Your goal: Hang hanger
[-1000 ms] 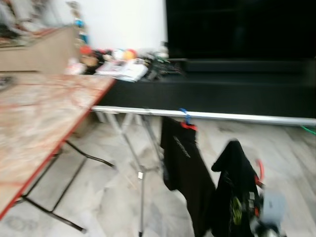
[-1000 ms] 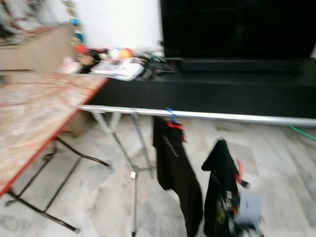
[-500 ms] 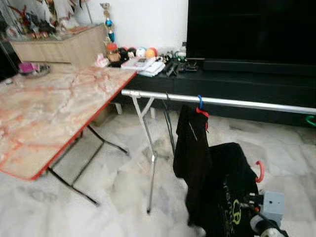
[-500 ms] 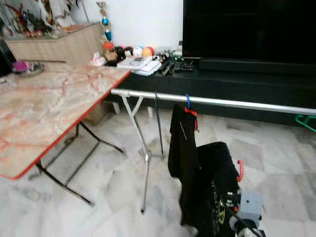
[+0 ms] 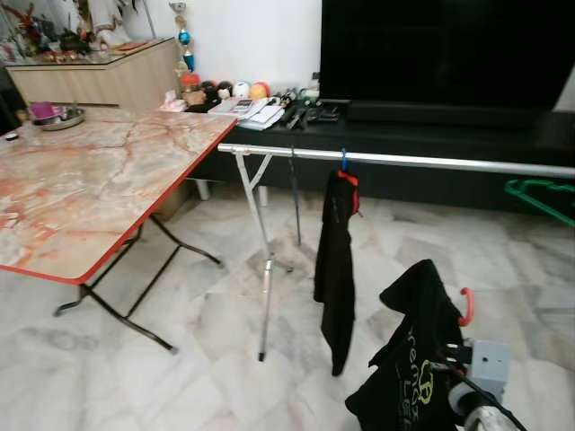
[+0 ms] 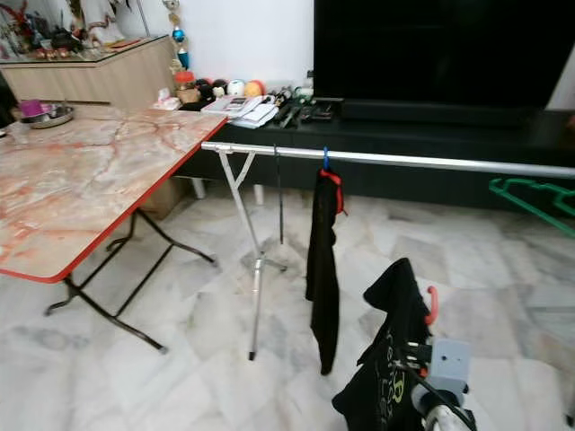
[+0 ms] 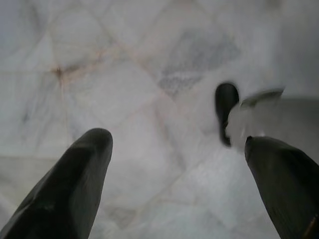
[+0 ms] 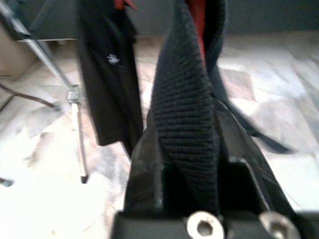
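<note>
**Low at the robot's right, a shirt on its hanger waits for the rail**

Between the fingers of the right gripper [image 8: 192, 164] sits the collar of a black T-shirt [image 5: 409, 359], pinched tight; the ribbed neckband runs straight up out of the clamp in the right wrist view. Above the gripper, the red hook of the hanger [image 5: 465, 305] pokes out of the shirt's neck, curling free and touching nothing. The garment droops below and to the inner side of the gripper, its printed front partly folded.

Ahead of the gripper and higher up runs the silver rail [image 5: 431, 162] of a drying rack, held on a crossed metal stand [image 5: 265, 269]. One black garment [image 5: 337, 269] already hangs from it on a red-and-blue hanger, ahead and to the left of the gripper. Bare rail stretches on the right of that garment, and a green hanger [image 5: 539, 197] shows farther right.

The left gripper [image 7: 174, 174] points down at the marble floor [image 7: 124, 74], fingers spread and empty.

My reading is that the carry is under way and the hanging not yet begun: the hook is well below and short of the rail. The next move likely calls for closing in, lifting the hook above the bare stretch, then lowering it over the bar before letting go.

A marble-topped table [image 5: 90, 180] stands well off to the left.
</note>
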